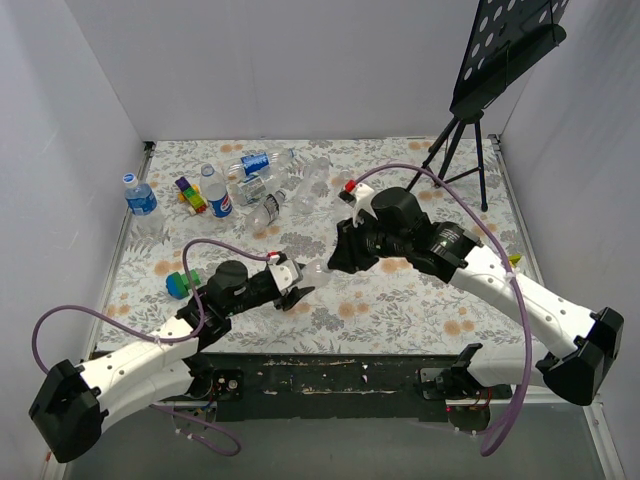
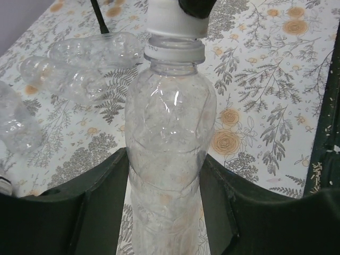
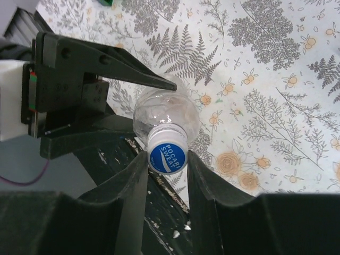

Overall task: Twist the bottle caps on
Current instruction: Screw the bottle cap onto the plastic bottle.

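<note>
Bottles counted: one held bottle at the middle of the surface. One standing bottle is at 10 o'clock by the left wall, and a second standing bottle is just right of it. A pile of lying bottles at 11 o'clock holds at least four, overlapping, so the exact count cannot be told.
Caps counted: one bottle cap, blue-topped with white lettering, sits on the held bottle's neck. The caps on the far bottles are too small to count.
Tools counted: two.
Left tool: closed around the clear body of the held bottle, one finger on each side, at 7 o'clock of the cap.
Right tool: fingers pressed against both sides of the bottle cap, gripping it, at 2 o'clock of the bottle.
Bottle relative to tools: it spans between them, with its body in the left tool and its neck and cap in the right tool.
Toys: a many-coloured block lies between the two standing bottles. A green-and-blue toy is at 9 o'clock, near the left arm.
Surface: pale cloth printed with grey ferns and orange flowers.
Room: plain white walls on three sides. A black tripod stand is at 1 o'clock.
</note>
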`<state>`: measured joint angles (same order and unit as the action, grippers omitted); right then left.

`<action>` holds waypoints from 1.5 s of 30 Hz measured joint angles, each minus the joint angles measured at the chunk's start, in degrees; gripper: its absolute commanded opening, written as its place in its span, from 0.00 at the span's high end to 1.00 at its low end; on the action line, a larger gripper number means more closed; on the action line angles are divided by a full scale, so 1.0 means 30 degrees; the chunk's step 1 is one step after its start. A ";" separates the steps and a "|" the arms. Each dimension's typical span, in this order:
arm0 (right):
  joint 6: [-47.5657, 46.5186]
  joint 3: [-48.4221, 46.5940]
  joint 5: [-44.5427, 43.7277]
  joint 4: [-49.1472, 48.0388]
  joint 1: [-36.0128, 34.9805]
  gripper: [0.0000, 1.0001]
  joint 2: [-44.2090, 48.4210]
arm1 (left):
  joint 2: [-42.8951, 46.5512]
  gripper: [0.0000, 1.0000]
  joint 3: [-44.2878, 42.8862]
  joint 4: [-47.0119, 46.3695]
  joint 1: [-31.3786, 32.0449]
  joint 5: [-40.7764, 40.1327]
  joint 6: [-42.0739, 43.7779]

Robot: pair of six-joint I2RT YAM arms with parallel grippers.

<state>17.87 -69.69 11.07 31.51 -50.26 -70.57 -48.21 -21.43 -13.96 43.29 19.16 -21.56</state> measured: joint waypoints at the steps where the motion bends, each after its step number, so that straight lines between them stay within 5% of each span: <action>1: 0.0364 0.0117 -0.0146 -0.0124 -0.0007 0.55 0.0102 | 0.0087 0.57 0.0022 0.0051 0.0102 -0.0255 0.0138; 5: 0.0954 -0.0102 -0.0430 -0.0481 -0.0066 0.33 0.0277 | 0.0481 0.56 -0.0022 -0.0539 0.0146 -0.1035 0.0335; 10: -0.1647 -0.0576 -0.0539 0.0284 -0.0189 0.26 0.1129 | 0.0109 0.55 -0.0838 -0.0699 0.0117 -0.0634 0.0087; 27: -1.5089 -0.1938 0.4685 0.5479 -0.0204 0.33 0.2506 | -0.2047 0.53 -0.2018 0.1144 0.0117 0.6849 -0.0627; 45: -1.7333 -0.2594 0.6375 0.6754 -0.0277 0.47 0.0933 | -0.2579 0.53 -0.2200 0.1209 0.0117 0.8007 -0.1282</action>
<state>-34.13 -77.47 30.20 51.77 -51.09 -67.77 -55.94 -28.03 -10.33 43.64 43.18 -25.41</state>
